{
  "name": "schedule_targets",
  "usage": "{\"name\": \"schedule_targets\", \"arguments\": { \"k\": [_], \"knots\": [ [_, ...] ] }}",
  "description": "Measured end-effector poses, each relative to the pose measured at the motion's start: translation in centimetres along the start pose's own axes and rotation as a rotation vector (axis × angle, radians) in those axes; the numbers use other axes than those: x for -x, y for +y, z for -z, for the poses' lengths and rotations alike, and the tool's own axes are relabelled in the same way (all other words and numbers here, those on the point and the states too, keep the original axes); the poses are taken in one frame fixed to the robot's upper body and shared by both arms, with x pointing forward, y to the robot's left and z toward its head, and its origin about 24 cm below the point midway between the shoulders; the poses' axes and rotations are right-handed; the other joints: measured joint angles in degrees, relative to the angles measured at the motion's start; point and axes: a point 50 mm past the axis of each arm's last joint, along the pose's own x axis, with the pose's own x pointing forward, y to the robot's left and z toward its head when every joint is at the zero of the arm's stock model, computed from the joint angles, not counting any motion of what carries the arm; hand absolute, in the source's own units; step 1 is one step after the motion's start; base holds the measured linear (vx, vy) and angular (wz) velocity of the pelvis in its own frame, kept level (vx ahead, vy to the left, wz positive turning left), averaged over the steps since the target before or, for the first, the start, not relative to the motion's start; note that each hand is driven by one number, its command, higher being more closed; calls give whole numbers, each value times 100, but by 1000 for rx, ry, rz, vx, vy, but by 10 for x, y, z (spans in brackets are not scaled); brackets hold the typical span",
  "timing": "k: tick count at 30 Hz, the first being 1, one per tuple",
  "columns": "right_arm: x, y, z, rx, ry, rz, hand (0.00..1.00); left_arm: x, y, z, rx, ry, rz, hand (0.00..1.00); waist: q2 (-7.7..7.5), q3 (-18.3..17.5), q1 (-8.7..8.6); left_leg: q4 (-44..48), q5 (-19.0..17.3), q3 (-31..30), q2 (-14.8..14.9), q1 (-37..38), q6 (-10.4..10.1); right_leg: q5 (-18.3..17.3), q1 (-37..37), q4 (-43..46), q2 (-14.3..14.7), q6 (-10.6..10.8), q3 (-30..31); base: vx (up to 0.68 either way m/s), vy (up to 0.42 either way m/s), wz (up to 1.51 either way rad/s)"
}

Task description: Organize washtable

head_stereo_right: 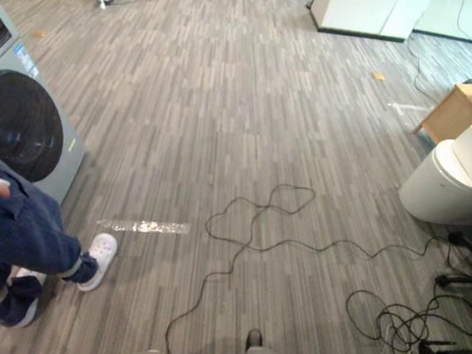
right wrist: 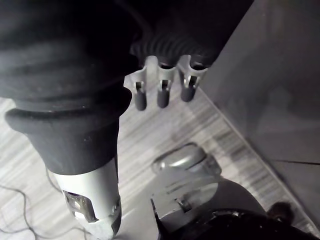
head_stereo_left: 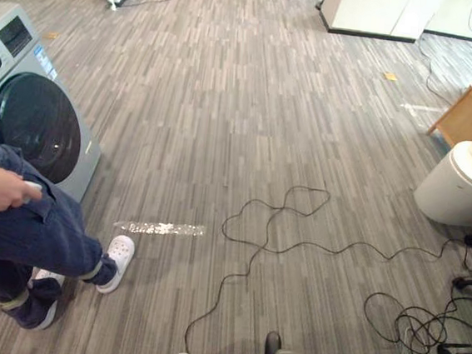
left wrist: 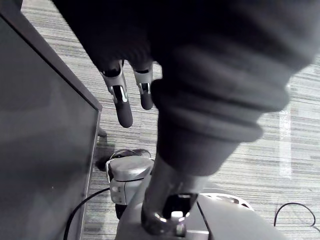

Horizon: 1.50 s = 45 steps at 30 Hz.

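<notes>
At far left a grey washing machine [head_stereo_left: 26,98] turns its dark round door toward the right, a seated person's leg [head_stereo_left: 29,237] and white shoe [head_stereo_left: 118,253] just before it. A shiny tape strip [head_stereo_left: 160,228] lies lengthwise left to right. Farther right stand a round white container [head_stereo_left: 457,186] and a wooden table [head_stereo_left: 468,111]. The left hand [left wrist: 122,102] and right hand [right wrist: 162,92] hang with loosely straight fingers.

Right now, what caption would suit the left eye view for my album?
A person in white shoes beside a grey front-loading washing machine on a striped grey floor.
</notes>
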Motion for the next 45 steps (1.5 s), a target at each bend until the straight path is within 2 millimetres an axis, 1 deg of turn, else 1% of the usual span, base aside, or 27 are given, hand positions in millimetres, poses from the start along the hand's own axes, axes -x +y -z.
{"name": "schedule_targets", "arguments": {
  "k": [1, 6, 8, 10, 14, 19, 20, 27, 31, 32, 35, 39, 42, 45],
  "knots": [
    [0, -1, 1, -6, 5, 2, 0, 0, 0, 1, 1, 3, 0, 0, -9, -27, -1, -39, 1, -143, -54, 42, 1, 5, 54, -59, -15, 6, -10, 96, 51, 0],
    [1, -3, 6, -26, 18, 9, 0, 0, 0, 2, -29, 11, 12, 0, -10, -90, -6, -60, 17, -339, -155, 105, 25, 9, 246, -220, -94, 4, -66, 69, 40, 9],
    [1, -3, 6, -22, 20, 8, 0, 0, 0, 2, -22, 10, 13, 0, -13, -97, -2, -68, 50, -382, -173, 105, 70, 23, 267, -223, -106, -15, -76, 26, 23, 10],
    [1, -3, 7, -25, 21, 9, 0, 1, 0, 2, -16, 10, 13, 0, -15, -98, -1, -117, 93, -400, -178, 107, 69, 67, 287, -285, -105, -48, -87, 0, 0, 5],
    [2, -4, 9, -59, 25, 11, 0, 3, 0, 6, -7, -2, 23, 0, -29, -107, -4, -258, 172, -411, -194, 188, 58, 117, 372, -432, -108, -29, -122, -18, -15, 1],
    [2, -1, 11, -35, 19, -5, 0, 6, 0, 7, 21, -19, 23, 0, -55, -117, 7, -314, 221, -476, -180, 172, 38, 128, 382, -467, -100, -11, -221, -54, -31, 6],
    [4, -3, 18, -20, 30, -5, 0, 5, 0, 7, -2, -6, 16, 0, -4, -256, 29, -227, 113, -752, -249, -7, 84, 145, 290, -480, -104, -3, -223, 0, 0, 0],
    [4, -3, 18, -19, 30, -5, 0, 5, 1, 8, 2, 1, 13, 0, -26, -271, 34, -306, 120, -764, -262, 77, 87, 145, 378, -535, -108, -3, -250, 0, -1, 0],
    [5, -3, 20, -20, 35, -5, 0, 5, 2, 13, -9, 20, 0, 0, -57, -318, 20, -719, 319, -821, -358, 292, 96, 158, 544, -690, -180, 18, -374, 18, -18, 14],
    [5, -3, 20, -19, 36, -4, 0, 5, 2, 13, -23, 22, 1, 0, -122, -361, 14, -847, 390, -862, -391, 331, 98, 168, 570, -720, -207, 32, -426, 25, -19, 27],
    [5, -6, 23, -27, 46, 6, 0, 4, -1, 12, -45, 24, 1, 0, -100, -369, 66, -1122, 546, -906, -429, 440, 92, 189, 622, -816, -238, 37, -522, 42, -21, 15],
    [5, -9, 23, -24, 45, 15, 0, 3, -5, 15, -26, 38, -12, 0, -39, -405, 106, -1249, 592, -882, -443, 532, 87, 243, 696, -927, -240, 29, -529, 31, -9, -2],
    [6, -10, 25, -24, 56, 7, 0, 3, -5, 16, -27, 45, -16, 0, -46, -407, 155, -1249, 595, -875, -483, 562, 91, 302, 759, -1020, -276, 48, -529, -5, 1, -1],
    [5, -11, 24, -23, 55, 9, 0, 3, -5, 16, -27, 43, -16, 0, -64, -394, 156, -1249, 607, -864, -529, 545, 112, 321, 747, -1022, -319, 66, -525, -46, 5, 1]
  ]
}}
